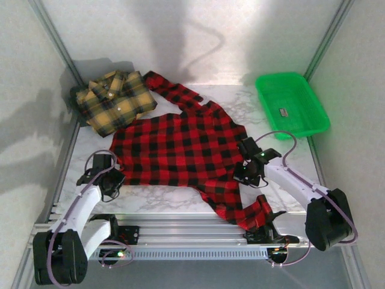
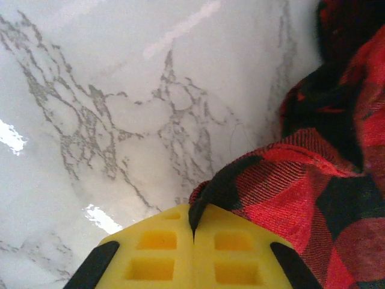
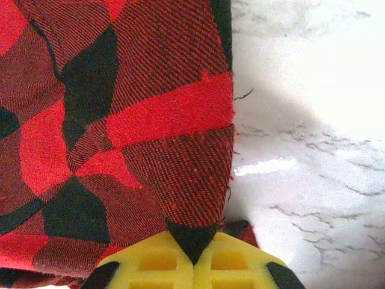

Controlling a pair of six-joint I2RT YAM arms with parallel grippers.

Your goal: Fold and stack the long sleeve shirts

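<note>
We are looking down on a white marble table (image 1: 156, 201). The red-and-black shirt (image 1: 180, 150) is lying spread flat across its middle, one sleeve reaching toward the far left and the other trailing off toward the near edge. The yellow-and-black shirt (image 1: 114, 102) is sitting folded at the far left corner, touching that far sleeve. A green tray (image 1: 298, 96) is resting at the far right, well apart from both shirts.

The left gripper (image 1: 114, 180) is sitting at the red shirt's near left edge. Its wrist camera is showing us the yellow pads (image 2: 156, 247) pressed together, pinching a fold of that edge. The right gripper (image 1: 249, 171) is sitting at the shirt's right side, and its pads (image 3: 234, 262) are clamping a corner of the red cloth between them.
</note>
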